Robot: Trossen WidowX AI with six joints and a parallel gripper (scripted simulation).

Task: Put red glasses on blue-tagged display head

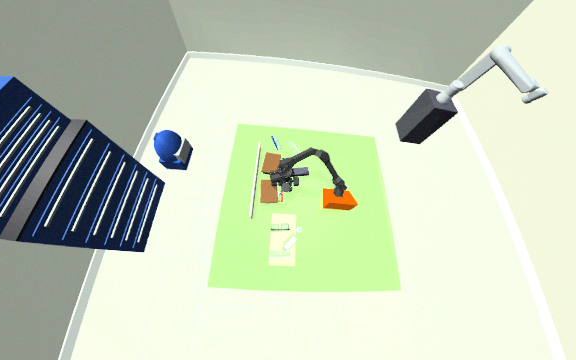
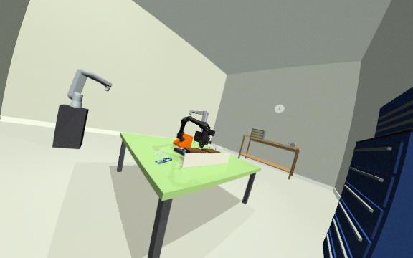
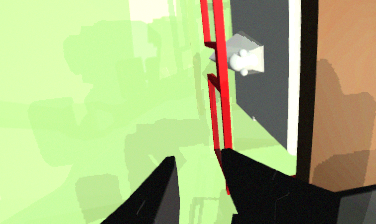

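The red glasses stand on edge against the dark grey face of a display head, with the frame in front of its white nose. That head's brown top is at the right of the wrist view. A second brown-topped head stands just behind it. My gripper is open. The green table shows between its fingers, and the red frame runs along the inner edge of the right finger. I cannot make out the tags or the ears.
A long white board stands beside the heads on the green table. Blue glasses lie behind them. A pale tray holds another pair at the front. The arm's orange base is to the right.
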